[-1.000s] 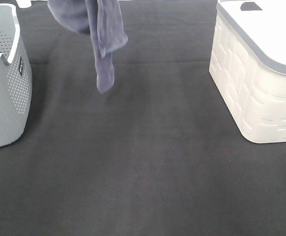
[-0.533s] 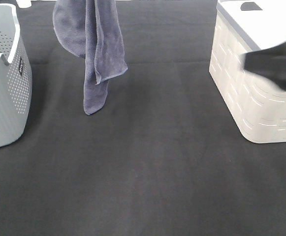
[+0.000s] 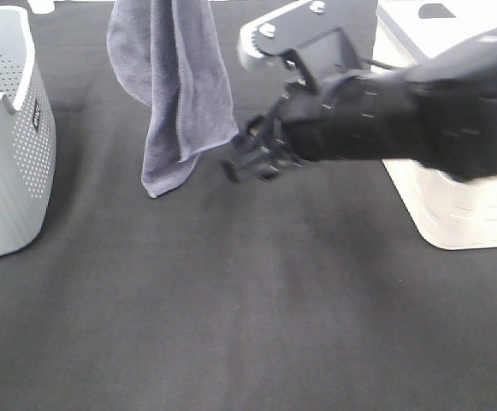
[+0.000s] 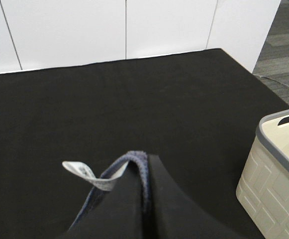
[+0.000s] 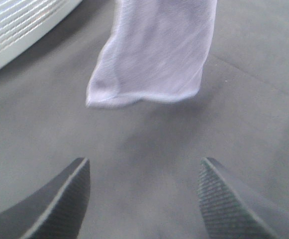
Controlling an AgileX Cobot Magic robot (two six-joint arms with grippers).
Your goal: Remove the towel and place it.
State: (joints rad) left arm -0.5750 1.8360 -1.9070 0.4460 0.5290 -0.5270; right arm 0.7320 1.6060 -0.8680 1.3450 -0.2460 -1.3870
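Note:
The grey-lavender towel [image 3: 175, 94] hangs folded lengthwise from above the exterior high view's top edge. Its lower end dangles just over the black table left of centre. In the left wrist view my left gripper [image 4: 146, 164] is shut on the towel's top edge [image 4: 129, 160], and the white tag [image 4: 84, 174] sticks out beside the fingers. My right gripper [image 3: 248, 163] reaches across the middle and stands open just right of the towel's lower corner, apart from it. In the right wrist view, the towel's hem [image 5: 154, 59] hangs beyond the open right gripper [image 5: 144, 194].
A grey perforated basket [image 3: 8, 137] stands at the left edge of the table, also visible as basket wall [image 5: 20, 25]. A white bin with a grey rim [image 3: 453, 205] sits at the right, partly behind my right arm, and its corner [image 4: 278, 169] shows from the left wrist.
My right arm has swept in from the right edge to the middle, beside the towel. The towel has drifted slightly right, still hanging from the left gripper.

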